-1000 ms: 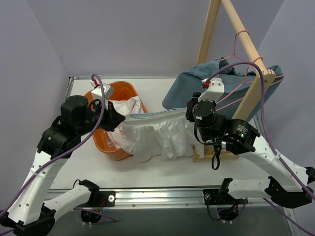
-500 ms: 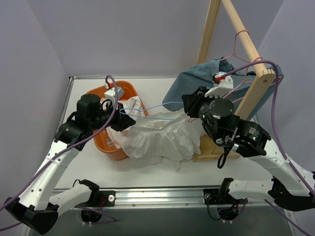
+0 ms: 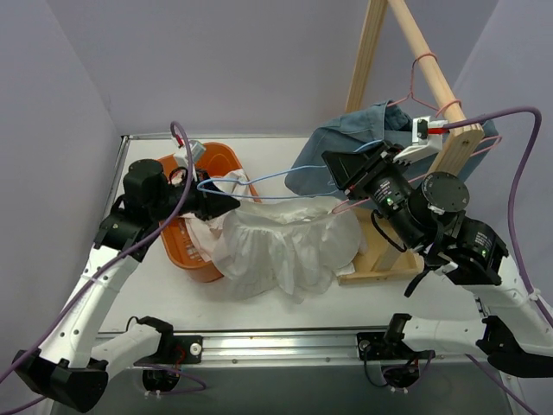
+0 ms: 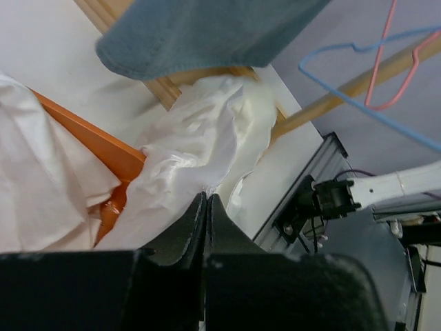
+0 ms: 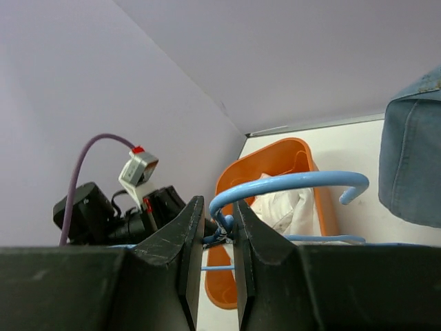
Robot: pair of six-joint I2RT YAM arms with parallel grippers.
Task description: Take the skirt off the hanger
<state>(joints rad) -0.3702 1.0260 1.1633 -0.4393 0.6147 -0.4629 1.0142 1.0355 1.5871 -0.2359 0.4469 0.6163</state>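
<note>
The white skirt (image 3: pixel 285 246) lies bunched on the table between the arms; it also shows in the left wrist view (image 4: pixel 200 152). My left gripper (image 3: pixel 226 205) is shut on the skirt's left edge, its tips (image 4: pixel 207 196) pinching the white fabric. My right gripper (image 3: pixel 333 166) is shut on the twisted neck of the blue wire hanger (image 3: pixel 285 179) and holds it above the skirt. In the right wrist view the hanger's hook (image 5: pixel 289 183) curves over the gripper (image 5: pixel 218 210). I cannot tell whether any of the skirt still hangs on the wire.
An orange basket (image 3: pixel 226 159) with white cloth stands at the left, under my left arm. A wooden rack (image 3: pixel 428 65) stands at the right, with a blue denim garment (image 3: pixel 333 143) on a pink hanger (image 3: pixel 413 82). The rack's base (image 3: pixel 363 272) touches the skirt.
My right gripper has moved up with the blue hanger. The skirt has slipped down off it and slumped onto the table. My left gripper has kept hold of the skirt.
</note>
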